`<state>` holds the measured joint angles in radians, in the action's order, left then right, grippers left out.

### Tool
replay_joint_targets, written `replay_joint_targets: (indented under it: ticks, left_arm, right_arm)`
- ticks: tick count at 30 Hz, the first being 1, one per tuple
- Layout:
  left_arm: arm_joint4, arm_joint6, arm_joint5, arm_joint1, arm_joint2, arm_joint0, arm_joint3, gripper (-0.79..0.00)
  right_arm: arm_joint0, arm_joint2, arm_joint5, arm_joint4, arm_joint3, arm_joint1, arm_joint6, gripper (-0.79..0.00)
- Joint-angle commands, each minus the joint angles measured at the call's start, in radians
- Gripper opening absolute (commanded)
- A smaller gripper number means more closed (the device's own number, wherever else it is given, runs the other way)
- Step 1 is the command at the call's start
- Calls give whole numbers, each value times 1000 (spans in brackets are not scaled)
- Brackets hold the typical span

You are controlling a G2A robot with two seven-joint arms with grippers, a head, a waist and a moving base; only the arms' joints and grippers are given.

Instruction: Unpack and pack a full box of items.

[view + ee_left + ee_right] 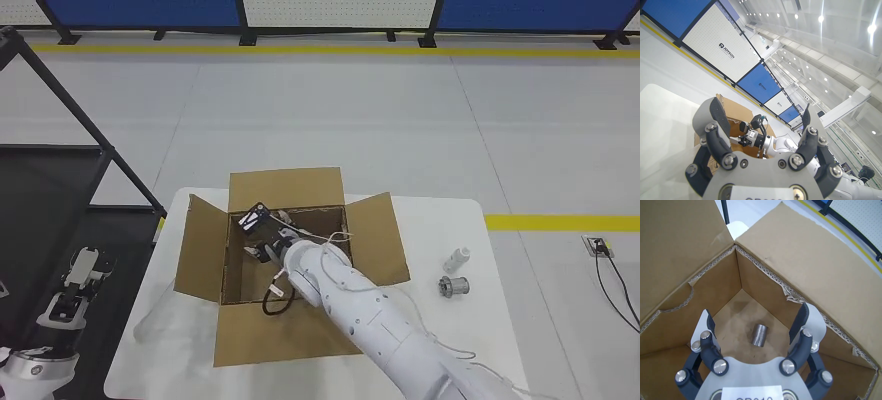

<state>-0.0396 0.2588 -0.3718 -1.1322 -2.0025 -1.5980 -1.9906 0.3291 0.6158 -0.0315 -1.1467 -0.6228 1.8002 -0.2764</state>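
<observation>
My right hand (756, 314) hangs wide open inside the box (795, 256), with the cylinder (759, 334) on the floor beneath. It's short grey metal, lying on its side.

The box (791, 256) is matt brown corrugated cardboard, its cut edges ragged. The cylinder (759, 334) is smooth metal with a dull sheen.

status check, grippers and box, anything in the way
Right gripper open, in the open box, above the metal cylinder lying on its floor. Left gripper open, away from the box. Nothing between right gripper and cylinder.
</observation>
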Motion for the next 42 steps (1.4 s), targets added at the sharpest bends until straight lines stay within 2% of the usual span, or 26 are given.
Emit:
replay_joint_targets:
  ticks: [1, 4, 8, 26, 30, 35, 42]
  left_arm:
    - [0, 0, 0, 0, 0, 0, 0, 0]
    - [0, 0, 0, 0, 0, 0, 0, 0]
    - [0, 0, 0, 0, 0, 0, 0, 0]
    - [0, 0, 0, 0, 0, 0, 0, 0]
    - [0, 0, 0, 0, 0, 0, 0, 0]
    - [0, 0, 0, 0, 0, 0, 0, 0]
    - [0, 0, 0, 0, 0, 0, 0, 0]
  right_arm:
    - [58, 33, 28, -55, -133, -38, -12, 0]
    - [164, 98, 58, -153, -346, -96, -55, 0]
    - [337, 205, 11, -283, -646, -168, -76, 0]
    - [350, 213, 5, -294, -666, -173, -79, 0]
    - [393, 267, 18, -304, -743, -185, -28, 0]
    - [570, 387, 71, -446, -994, -227, -18, 0]
    - [986, 637, 120, -634, -1440, -288, -36, 0]
